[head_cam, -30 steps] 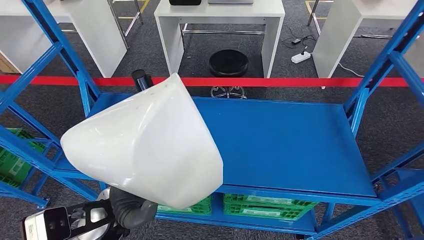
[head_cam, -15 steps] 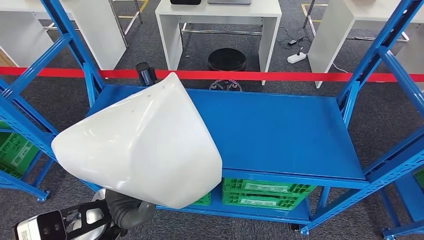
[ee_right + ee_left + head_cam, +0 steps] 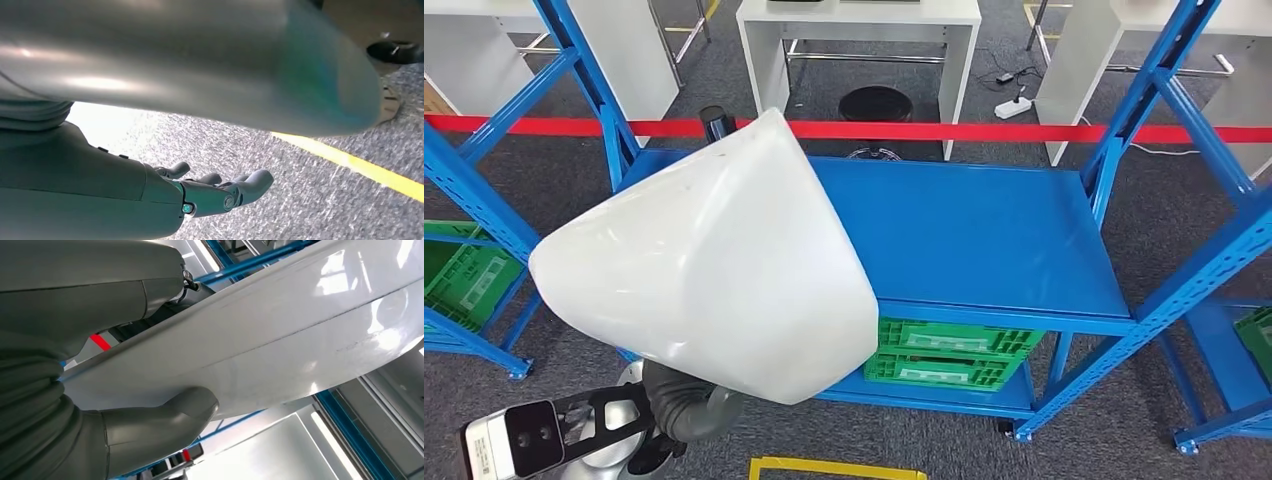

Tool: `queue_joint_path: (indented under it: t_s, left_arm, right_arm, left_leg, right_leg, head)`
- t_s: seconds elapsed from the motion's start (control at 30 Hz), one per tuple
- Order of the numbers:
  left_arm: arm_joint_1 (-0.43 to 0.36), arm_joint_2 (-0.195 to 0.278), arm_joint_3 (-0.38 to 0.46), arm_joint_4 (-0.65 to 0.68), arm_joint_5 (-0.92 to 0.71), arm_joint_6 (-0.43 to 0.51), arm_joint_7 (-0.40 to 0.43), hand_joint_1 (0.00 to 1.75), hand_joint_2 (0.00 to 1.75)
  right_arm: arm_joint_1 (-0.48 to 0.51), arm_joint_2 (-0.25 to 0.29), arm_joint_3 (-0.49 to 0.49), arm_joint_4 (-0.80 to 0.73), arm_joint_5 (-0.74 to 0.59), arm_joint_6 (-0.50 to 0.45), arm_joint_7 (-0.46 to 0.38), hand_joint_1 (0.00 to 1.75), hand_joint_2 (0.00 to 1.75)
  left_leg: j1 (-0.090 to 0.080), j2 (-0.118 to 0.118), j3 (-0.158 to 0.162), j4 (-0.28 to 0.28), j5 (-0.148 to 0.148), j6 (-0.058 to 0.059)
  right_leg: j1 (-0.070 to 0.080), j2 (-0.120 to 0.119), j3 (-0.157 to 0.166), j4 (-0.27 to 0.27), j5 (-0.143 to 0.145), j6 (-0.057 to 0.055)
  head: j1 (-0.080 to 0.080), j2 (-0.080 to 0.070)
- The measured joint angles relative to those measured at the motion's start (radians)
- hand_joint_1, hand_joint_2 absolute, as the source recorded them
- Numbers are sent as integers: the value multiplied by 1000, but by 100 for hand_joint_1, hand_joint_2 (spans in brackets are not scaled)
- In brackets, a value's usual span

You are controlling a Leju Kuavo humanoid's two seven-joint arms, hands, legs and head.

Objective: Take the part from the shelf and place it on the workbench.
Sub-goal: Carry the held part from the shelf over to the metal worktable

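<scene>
The large white part (image 3: 709,265) is held up in front of the blue shelf (image 3: 984,240), its long axis slanting from a narrow end up near the red tape (image 3: 984,131) down to its broad, rounded end. The left hand (image 3: 150,425) grips its edge, thumb pressed against the shell; the part hides the fingers. The right hand (image 3: 215,192) hangs over grey carpet (image 3: 300,200), holding nothing, fingers loosely apart.

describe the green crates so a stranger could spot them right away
Start at the big blue shelf in the head view and look under its wide top deck. The green crates sit stacked one on top of the other on the lower level, slotted plastic with pale labels, the brightest green thing beneath it.
</scene>
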Motion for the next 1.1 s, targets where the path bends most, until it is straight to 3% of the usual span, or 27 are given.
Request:
queue_joint_path:
  t_s: [0.07, 0.13, 0.17, 0.2, 0.23, 0.3, 0.37, 0.4, 0.47, 0.5, 0.53, 0.63, 0.67, 0.7, 0.73, 0.77, 0.8, 0.83, 0.9, 0.93, 1.0, 1.03, 1.1]
  left_arm:
    - [-5, 0, -1, 6, 4, 0, -4, 175, 175]
    - [-9, 1, -2, 14, 10, 0, -11, 175, 175]
    - [-11, 1, -2, 18, 12, 0, -14, 175, 175]
    - [-12, 1, -3, 23, 14, 0, -15, 175, 175]
    - [-14, 1, -3, 27, 14, 0, -16, 175, 175]
    - [-20, 1, -4, 31, 13, 0, -18, 175, 175]
    - [-27, 0, -6, 32, 8, 0, -19, 175, 175]
    - [-30, -1, -6, 32, 6, 0, -20, 175, 175]
    - [-33, -1, -9, 34, 6, -1, -21, 175, 175]
    - [-35, -3, -11, 35, 6, -2, -21, 175, 175]
    - [-36, -4, -13, 36, 6, -4, -20, 175, 175]
    - [-40, -8, -19, 40, 6, -9, -19, 175, 175]
    - [-40, -8, -20, 42, 6, -11, -19, 175, 175]
    - [-40, -8, -21, 45, 6, -12, -19, 175, 175]
    - [-41, -8, -21, 47, 6, -13, -19, 175, 175]
    - [-42, -8, -21, 48, 6, -14, -19, 175, 175]
    - [-44, -8, -21, 49, 6, -14, -19, 175, 175]
    - [-47, -8, -21, 49, 6, -15, -19, 175, 175]
    - [-51, -8, -21, 49, 6, -16, -19, 175, 175]
    - [-52, -8, -21, 50, 6, -16, -20, 175, 175]
    - [-52, -5, -21, 52, 3, -13, -21, 175, 175]
    - [-52, -2, -21, 53, -1, -10, -21, 175, 175]
    - [-50, 4, -22, 53, -13, -3, -21, 175, 175]
  right_arm:
    - [-2, -6, -1, 0, -6, 0, -1, 0, 0]
    - [-3, -14, -4, 0, -15, -1, -4, 0, 0]
    - [-2, -17, -5, 0, -18, -1, -7, 0, 0]
    - [-2, -19, -6, 0, -21, -1, -10, 0, 0]
    - [-2, -20, -8, 0, -22, -1, -13, 0, 0]
    - [-2, -21, -11, 0, -21, -1, -17, 0, 0]
    - [0, -22, -12, 0, -18, -1, -24, 0, 0]
    - [0, -22, -12, 0, -17, -1, -29, 0, 0]
    - [1, -22, -12, 0, -16, -1, -39, 0, 0]
    - [2, -22, -12, 0, -15, -1, -44, 0, 0]
    - [3, -21, -12, 0, -14, 0, -48, 0, 0]
    - [4, -21, -12, 0, -15, 7, -58, 0, 0]
    - [4, -20, -12, 0, -16, 10, -61, 0, 0]
    - [4, -20, -12, 0, -17, 11, -65, 0, 0]
    - [4, -20, -12, 0, -18, 11, -68, 0, 0]
    - [4, -20, -12, 0, -19, 11, -73, 0, 0]
    - [3, -20, -12, 0, -19, 11, -78, 0, 0]
    - [2, -21, -12, 0, -20, 11, -84, 0, 0]
    - [0, -21, -12, 0, -22, 11, -92, 0, 0]
    - [0, -21, -12, 0, -25, 12, -94, 0, 0]
    - [1, -19, -13, 1, -32, 12, -99, 0, 0]
    - [2, -17, -15, 2, -38, 10, -101, 0, 0]
    - [1, -15, -23, 3, -56, 8, -102, 0, 0]
  left_leg:
    - [3, -4, -26, 65, -71, -11]
    - [6, -5, -59, 192, -166, -19]
    - [6, -5, -65, 245, -187, -21]
    - [7, -5, -59, 272, -185, -21]
    - [7, -5, -35, 262, -163, -20]
    - [7, -6, 64, 142, -121, -13]
    - [3, -8, 156, 5, -125, -1]
    - [0, -9, 175, -30, -134, 5]
    - [-3, -9, 169, -41, -124, 22]
    - [-2, -7, 161, -41, -115, 32]
    - [-1, -5, 150, -43, -103, 41]
    - [-2, -1, 104, -42, -64, 55]
    - [-4, 0, 86, -40, -51, 56]
    - [-5, 0, 67, -36, -38, 55]
    - [-6, 1, 48, -32, -27, 54]
    - [-6, 1, 30, -27, -17, 53]
    - [-6, 1, 15, -21, -7, 50]
    - [-8, 1, 2, -15, 1, 47]
    - [-9, 1, -11, -10, 18, 37]
    - [-9, 2, -13, -12, 28, 31]
    - [-8, 0, -19, -15, 36, 18]
    - [-7, -2, -27, -2, 17, 12]
    - [-2, -6, -53, 83, -77, 0]
  right_leg:
    - [-3, -3, -24, -3, 24, -11]
    - [-3, -3, -55, -2, 48, -14]
    - [-3, -3, -70, -1, 60, -13]
    - [-3, -3, -85, -1, 71, -11]
    - [-3, -3, -99, 0, 82, -9]
    - [-2, -3, -124, 3, 103, -3]
    - [-1, -1, -136, 4, 121, 8]
    - [0, -1, -137, 3, 130, 14]
    - [-3, -1, -138, -3, 147, 29]
    - [-5, -1, -144, 2, 139, 36]
    - [-6, 0, -153, 20, 113, 42]
    - [-8, 0, -201, 182, -32, 54]
    - [-7, 0, -212, 243, -58, 56]
    - [-7, 0, -210, 281, -60, 56]
    - [-6, 0, -192, 287, -40, 55]
    - [-5, 0, -155, 256, -12, 52]
    - [-4, 0, -101, 194, 5, 47]
    - [-1, -1, -42, 114, 3, 40]
    - [6, -1, 30, 5, -21, 28]
    - [9, -1, 37, -15, -26, 23]
    - [6, -3, 20, -20, -5, 10]
    - [3, -5, 9, -23, 8, 3]
    - [-1, -7, -20, -26, 34, -6]
  head:
    - [-4, 0]
    - [-9, 0]
    - [-10, 0]
    - [-11, 0]
    - [-11, 0]
    - [-12, 0]
    - [-12, 0]
    - [-13, 0]
    - [-14, 0]
    - [-14, 0]
    - [-13, 0]
    - [-6, 0]
    - [-4, 0]
    - [-4, 0]
    - [-3, 0]
    - [-3, 0]
    - [-3, 0]
    - [-2, 0]
    - [-2, 0]
    - [-2, 0]
    - [0, 0]
    - [-1, 0]
    - [-5, 0]
